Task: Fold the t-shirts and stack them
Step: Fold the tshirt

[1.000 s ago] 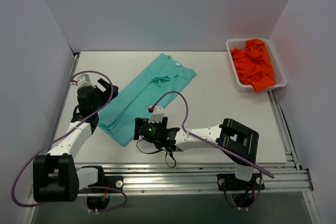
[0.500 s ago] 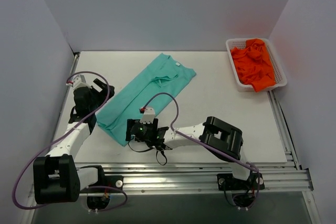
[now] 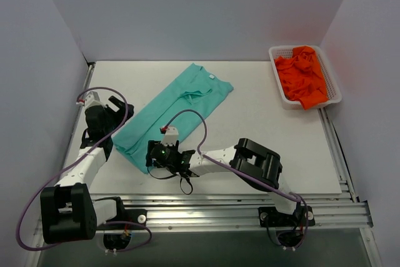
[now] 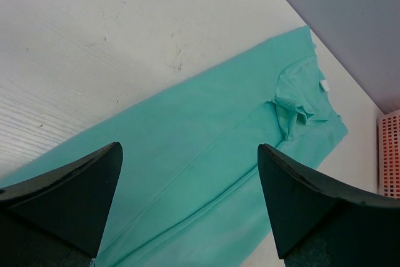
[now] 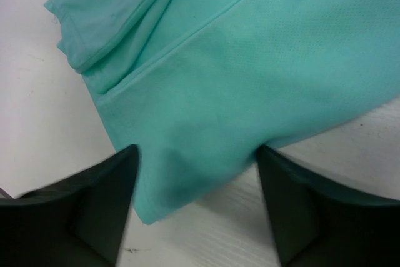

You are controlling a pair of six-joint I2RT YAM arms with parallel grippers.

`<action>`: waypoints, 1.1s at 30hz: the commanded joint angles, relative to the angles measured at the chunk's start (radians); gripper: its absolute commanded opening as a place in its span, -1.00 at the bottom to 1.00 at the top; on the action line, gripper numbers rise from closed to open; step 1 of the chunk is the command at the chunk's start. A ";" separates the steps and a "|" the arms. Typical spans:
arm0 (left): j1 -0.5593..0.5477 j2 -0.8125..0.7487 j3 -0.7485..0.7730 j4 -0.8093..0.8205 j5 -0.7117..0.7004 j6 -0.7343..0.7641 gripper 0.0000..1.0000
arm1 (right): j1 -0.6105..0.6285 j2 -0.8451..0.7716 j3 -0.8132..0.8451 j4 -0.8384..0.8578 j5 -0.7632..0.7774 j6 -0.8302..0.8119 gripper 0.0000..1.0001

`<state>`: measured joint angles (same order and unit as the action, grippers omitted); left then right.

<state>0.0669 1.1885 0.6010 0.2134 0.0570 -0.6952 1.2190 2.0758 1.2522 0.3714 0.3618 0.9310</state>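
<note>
Right hand (image 5: 197,176) astride teal t-shirt (image 5: 250,60) corner

bright, soft, even light falls from above. the white table (image 3: 269,136) reads matte and evenly lit, with only faint, short shadows beneath the arms. the orange t-shirts (image 3: 303,76) throw a reddish tint onto the right wall (image 3: 340,48). the top view is sharp throughout. in the wrist views the left gripper (image 4: 189,161) and right gripper (image 5: 197,154) show as dark fingers at the near edge, only the right's blurred, while the teal t-shirt (image 5: 262,60) stays crisp, its weave visible.
</note>
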 commanded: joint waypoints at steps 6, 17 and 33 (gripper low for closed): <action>0.034 -0.003 -0.017 0.057 0.040 0.005 0.96 | -0.018 0.053 -0.026 -0.066 -0.052 0.017 -0.81; 0.047 0.000 -0.027 0.083 0.064 -0.006 0.96 | -0.148 -0.212 -0.342 -0.101 0.100 0.089 -1.00; -0.056 0.022 -0.026 0.084 0.072 -0.063 0.98 | -0.222 -0.576 -0.554 -0.426 0.350 0.267 -1.00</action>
<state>0.0479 1.2270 0.5629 0.2848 0.1467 -0.7532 0.9897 1.5417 0.7082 0.0669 0.6041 1.1271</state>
